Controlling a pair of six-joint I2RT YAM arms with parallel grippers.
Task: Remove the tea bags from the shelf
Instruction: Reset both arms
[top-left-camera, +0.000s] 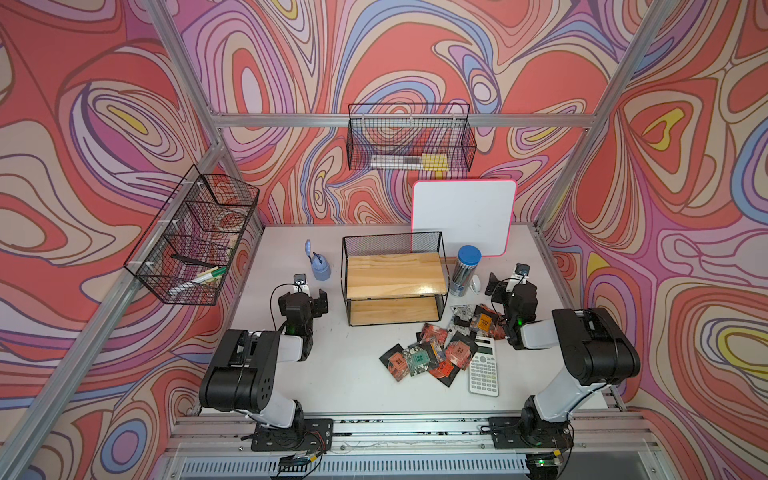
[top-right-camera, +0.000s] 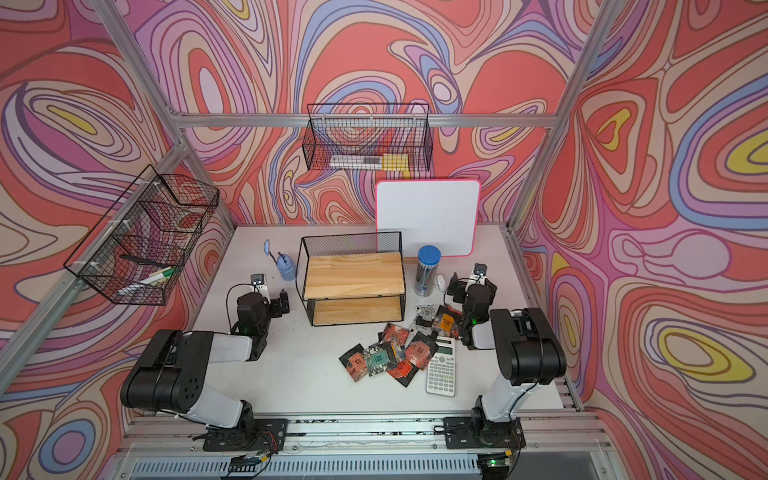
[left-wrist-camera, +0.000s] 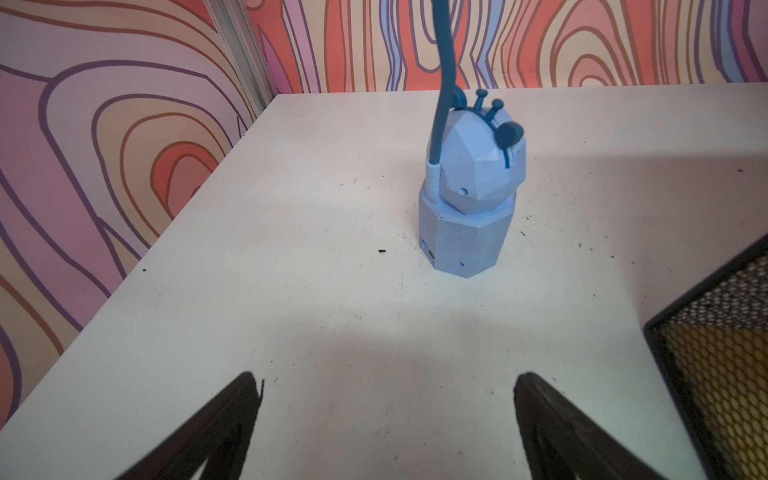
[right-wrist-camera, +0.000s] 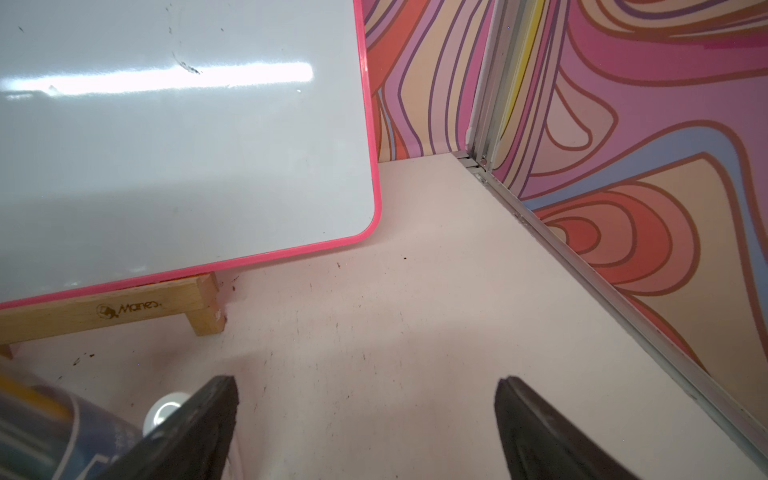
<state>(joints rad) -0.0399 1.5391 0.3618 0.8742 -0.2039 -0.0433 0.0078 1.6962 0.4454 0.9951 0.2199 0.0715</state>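
Looking down in both top views, the shelf (top-left-camera: 395, 276) (top-right-camera: 353, 276) has nothing on either wooden board. The tea bags (top-left-camera: 432, 353) (top-right-camera: 386, 357) lie in a loose heap on the table in front of it and toward the right arm, and some of them touch the white calculator (top-left-camera: 484, 368). The left gripper (top-left-camera: 309, 297) hangs just beside the shelf's left end with its jaws apart and empty. The right gripper (top-left-camera: 509, 286) is equally wide and empty near the blue-lidded pencil canister (top-left-camera: 465, 270). From the left wrist, the left gripper (left-wrist-camera: 382, 415) frames bare tabletop, with a small blue desk lamp (left-wrist-camera: 469, 208) ahead and the shelf's mesh side (left-wrist-camera: 723, 353) at the edge of the picture. From the right wrist, the right gripper (right-wrist-camera: 365, 415) points at bare table below the pink-edged whiteboard (right-wrist-camera: 166, 145), which sits on its wooden stand (right-wrist-camera: 104, 311). I'd say the clearing is done. What's left is a check of the lower tier's back edge, which the upper board partly hides. A few sachets lie close against the right arm, so it should lift straight up before swinging, or it will drag them.
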